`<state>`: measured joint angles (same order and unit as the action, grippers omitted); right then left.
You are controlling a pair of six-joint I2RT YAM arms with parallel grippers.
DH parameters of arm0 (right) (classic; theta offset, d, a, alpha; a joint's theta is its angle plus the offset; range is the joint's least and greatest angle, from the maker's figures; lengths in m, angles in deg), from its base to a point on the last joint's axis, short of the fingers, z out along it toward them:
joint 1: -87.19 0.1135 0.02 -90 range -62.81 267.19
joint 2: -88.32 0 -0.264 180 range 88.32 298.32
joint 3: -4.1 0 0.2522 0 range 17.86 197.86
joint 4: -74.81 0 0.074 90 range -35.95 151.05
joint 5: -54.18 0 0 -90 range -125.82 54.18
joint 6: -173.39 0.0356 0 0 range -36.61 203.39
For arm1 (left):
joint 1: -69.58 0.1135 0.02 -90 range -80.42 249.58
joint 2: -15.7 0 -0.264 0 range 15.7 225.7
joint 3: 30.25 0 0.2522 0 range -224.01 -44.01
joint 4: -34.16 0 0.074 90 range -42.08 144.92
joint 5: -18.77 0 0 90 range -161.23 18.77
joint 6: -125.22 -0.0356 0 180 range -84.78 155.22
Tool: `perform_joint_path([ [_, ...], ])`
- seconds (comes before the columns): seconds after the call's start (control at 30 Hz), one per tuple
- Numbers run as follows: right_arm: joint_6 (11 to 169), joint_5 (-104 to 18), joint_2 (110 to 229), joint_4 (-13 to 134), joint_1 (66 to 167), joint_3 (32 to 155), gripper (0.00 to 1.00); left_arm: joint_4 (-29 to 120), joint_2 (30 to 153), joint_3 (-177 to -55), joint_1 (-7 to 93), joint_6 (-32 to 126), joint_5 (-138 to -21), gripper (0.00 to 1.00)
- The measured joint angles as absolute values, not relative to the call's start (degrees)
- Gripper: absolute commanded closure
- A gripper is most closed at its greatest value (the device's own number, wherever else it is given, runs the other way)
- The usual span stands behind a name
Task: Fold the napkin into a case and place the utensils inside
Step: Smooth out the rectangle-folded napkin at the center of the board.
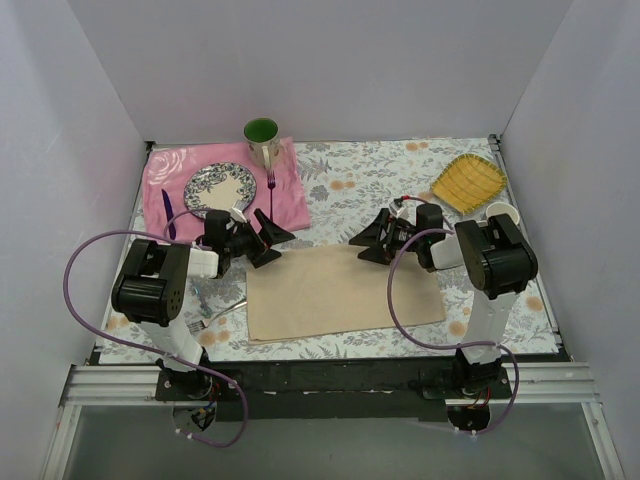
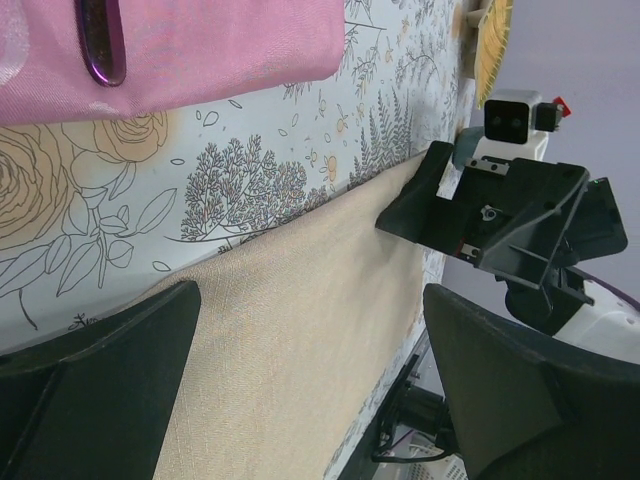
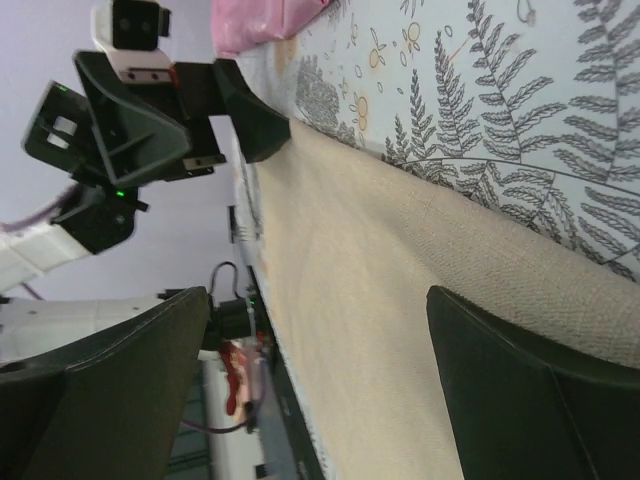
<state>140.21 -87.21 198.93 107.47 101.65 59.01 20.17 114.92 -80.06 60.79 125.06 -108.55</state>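
Observation:
The beige napkin [image 1: 340,292] lies flat and folded over on the floral table, in front of both arms. My left gripper [image 1: 272,245] hovers open over its far left corner, the cloth [image 2: 300,330] showing between its fingers. My right gripper [image 1: 365,238] is open over the middle of the far edge, with bare cloth [image 3: 400,330] between its fingers. Each wrist view shows the other gripper facing it: the right gripper [image 2: 500,220] and the left gripper [image 3: 180,110]. Of the utensils, a small pale fork [image 1: 212,320] lies left of the napkin beside the left arm.
A pink mat [image 1: 290,205] at the back left carries a patterned plate [image 1: 215,187], a purple fork [image 1: 271,190] and a dark purple utensil [image 1: 168,222]. On its back right corner stands a green cup [image 1: 262,140]. A yellow dish [image 1: 468,182] and a white cup [image 1: 500,212] are back right.

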Motion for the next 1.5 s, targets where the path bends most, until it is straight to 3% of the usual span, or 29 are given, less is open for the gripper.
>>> perform_joint_path([
  [0.6,130.2,-91.2,203.3,95.7,89.8,68.3,0.01,20.5,114.9,-80.1,61.1,123.3,-109.3,0.04],
  [1.5,120.9,-92.0,205.1,86.1,84.6,74.8,0.01,19.9,115.7,-80.3,64.1,123.7,-111.5,0.02],
])
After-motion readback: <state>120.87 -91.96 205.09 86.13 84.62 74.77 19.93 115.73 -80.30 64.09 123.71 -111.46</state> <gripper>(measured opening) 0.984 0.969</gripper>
